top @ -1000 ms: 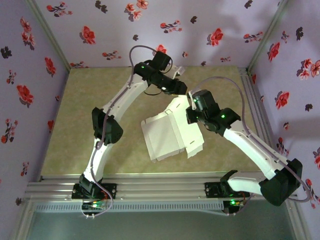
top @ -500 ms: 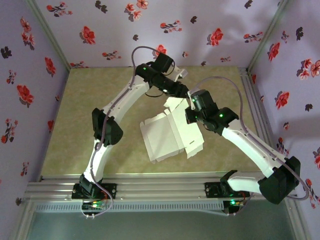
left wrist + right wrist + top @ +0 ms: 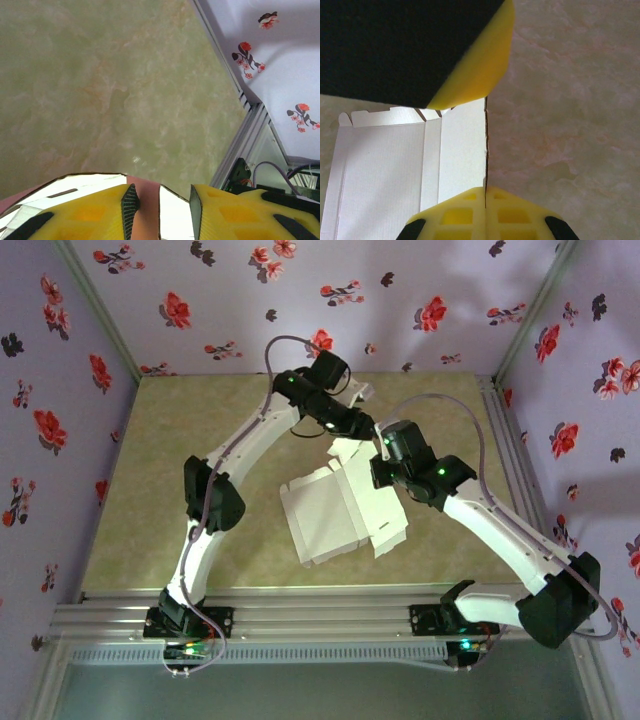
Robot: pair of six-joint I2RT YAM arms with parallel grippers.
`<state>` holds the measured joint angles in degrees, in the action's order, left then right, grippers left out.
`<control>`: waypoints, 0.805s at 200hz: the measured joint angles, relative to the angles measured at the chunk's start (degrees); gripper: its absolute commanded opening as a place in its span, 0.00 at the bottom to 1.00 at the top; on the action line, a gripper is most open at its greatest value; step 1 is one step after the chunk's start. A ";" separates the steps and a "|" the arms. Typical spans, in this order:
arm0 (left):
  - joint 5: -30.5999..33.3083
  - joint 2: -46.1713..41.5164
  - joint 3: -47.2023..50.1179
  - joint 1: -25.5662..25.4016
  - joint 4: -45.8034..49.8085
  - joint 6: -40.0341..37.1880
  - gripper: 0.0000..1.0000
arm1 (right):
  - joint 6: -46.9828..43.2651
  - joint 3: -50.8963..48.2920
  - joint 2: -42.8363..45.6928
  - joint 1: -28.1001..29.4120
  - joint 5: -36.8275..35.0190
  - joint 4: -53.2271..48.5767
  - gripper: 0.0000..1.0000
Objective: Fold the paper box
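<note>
Midway, thin pale card paper box [image 3: 335,505] half-folded on green marbled bench [image 3: 160,480]
Right hand [image 3: 485,197] pinches one upright panel edge-on, probably steadying it; left hand [image 3: 160,205], part-closed, straddles a pink-backed flap beyond

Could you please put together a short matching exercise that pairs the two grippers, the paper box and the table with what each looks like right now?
Column one:
1. left gripper
2. right gripper
3. paper box
4. table

Column two:
A. mottled green surface
B. jaws partly apart, pink card between them
C. white panels spread between the arms
D. pinched shut on a thin card edge

Pairs: 1-B, 2-D, 3-C, 4-A
</note>
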<state>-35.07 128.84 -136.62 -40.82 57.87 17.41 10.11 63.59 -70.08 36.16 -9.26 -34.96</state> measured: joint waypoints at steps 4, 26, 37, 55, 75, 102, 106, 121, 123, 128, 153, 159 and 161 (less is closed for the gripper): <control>0.11 0.00 0.02 0.00 -0.04 0.02 0.36 | -0.11 0.00 0.00 0.00 -0.07 -0.04 0.00; 0.37 0.00 0.04 0.00 -0.57 0.22 0.36 | -1.11 0.00 -0.04 0.50 -1.11 -0.57 0.00; 0.42 0.00 0.04 0.00 -0.70 0.28 0.36 | -1.60 0.00 -0.31 1.11 -2.10 -0.90 0.00; 0.42 -0.02 0.57 0.00 -1.27 0.42 0.36 | -2.51 0.02 -1.55 2.54 -4.15 -1.29 0.00; 0.42 -0.17 3.10 0.11 -2.29 0.52 0.36 | -3.34 0.02 -3.50 4.20 -6.29 -1.92 0.00; 0.52 -1.33 9.94 0.46 -4.52 0.92 0.36 | -4.46 0.15 -5.97 5.97 -9.18 -2.91 0.00; 0.55 -1.70 11.28 0.55 -5.09 1.11 0.36 | -4.61 0.22 -6.38 6.25 -9.62 -3.04 0.00; 0.46 -2.97 15.39 0.94 -6.80 1.75 0.36 | -5.25 0.74 -7.63 7.10 -10.88 -3.74 0.00; 0.44 -3.17 15.87 1.01 -7.02 1.81 0.36 | -5.38 0.81 -7.82 7.21 -11.04 -3.80 0.00; 0.44 -3.76 17.05 1.14 -7.65 1.97 0.36 | -5.62 0.98 -8.31 7.54 -11.47 -3.91 0.00; 0.57 -6.67 21.90 1.88 -10.43 2.62 0.36 | -6.84 2.43 -10.43 9.68 -14.23 -3.93 0.00; 0.55 -7.41 22.99 2.08 -11.19 2.86 0.36 | -7.15 2.71 -10.73 10.19 -14.97 -3.93 0.00; 0.55 -7.56 23.23 2.12 -11.41 2.91 0.36 | -7.19 2.82 -10.86 10.38 -15.32 -3.93 0.00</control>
<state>-34.52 121.27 -113.38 -38.70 46.46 20.32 2.92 66.41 -80.95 46.54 -24.58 -38.89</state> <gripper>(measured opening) 0.363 0.060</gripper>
